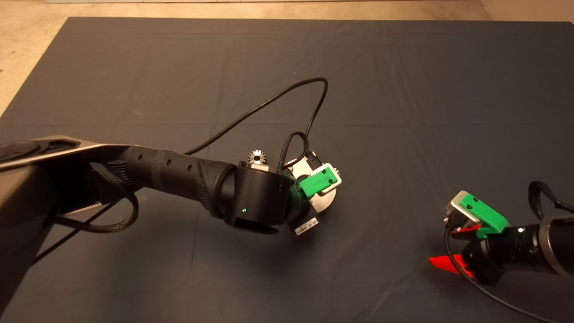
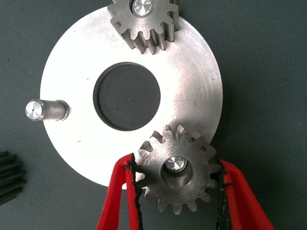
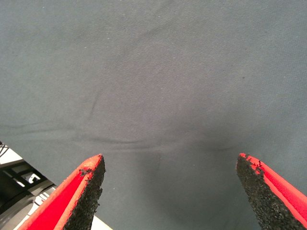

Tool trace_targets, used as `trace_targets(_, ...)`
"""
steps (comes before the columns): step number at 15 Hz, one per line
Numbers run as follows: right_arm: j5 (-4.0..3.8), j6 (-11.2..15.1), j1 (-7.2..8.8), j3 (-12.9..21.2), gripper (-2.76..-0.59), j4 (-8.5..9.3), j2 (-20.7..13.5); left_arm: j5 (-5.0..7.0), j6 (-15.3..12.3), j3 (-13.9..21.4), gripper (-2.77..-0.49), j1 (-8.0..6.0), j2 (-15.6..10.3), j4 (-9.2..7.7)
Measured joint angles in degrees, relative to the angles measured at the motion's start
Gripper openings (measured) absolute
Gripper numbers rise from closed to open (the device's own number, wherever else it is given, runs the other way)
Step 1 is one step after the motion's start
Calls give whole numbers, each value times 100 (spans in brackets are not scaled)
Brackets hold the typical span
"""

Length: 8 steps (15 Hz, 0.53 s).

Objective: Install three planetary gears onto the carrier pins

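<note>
Near the middle of the mat (image 1: 403, 112) lies the disc (image 2: 192, 81), flat, with a large central hole. Three pins stand around it. One gear (image 2: 178, 175) sits over a pin (image 2: 174, 164), whose shiny top shows through its bore; the left gripper (image 2: 177, 191) has this gear between its red fingers (image 2: 122, 196), the black pads touching its teeth on both sides, so the jaws are narrow and hold the gear. A second gear (image 2: 144, 21) is seated on another pin (image 2: 142, 6) at the opposite rim of the disc. The third pin (image 2: 45, 109) stands bare at the disc's edge. A third gear (image 1: 257, 156) lies on the mat just beyond the left arm in the head view, on the far side, close to the disc.

From the left the left arm reaches in over the disc, covering most of it from above. The right gripper (image 1: 448, 251) waits at the lower right over bare mat, well apart from the disc, its jaws wide with nothing between them.
</note>
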Motion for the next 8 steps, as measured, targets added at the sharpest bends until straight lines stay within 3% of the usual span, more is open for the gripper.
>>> trace_targets(8, 0, 0, -2, 0, -133, 0, -13, 0, 37, -9, -263, -1, 2, -15)
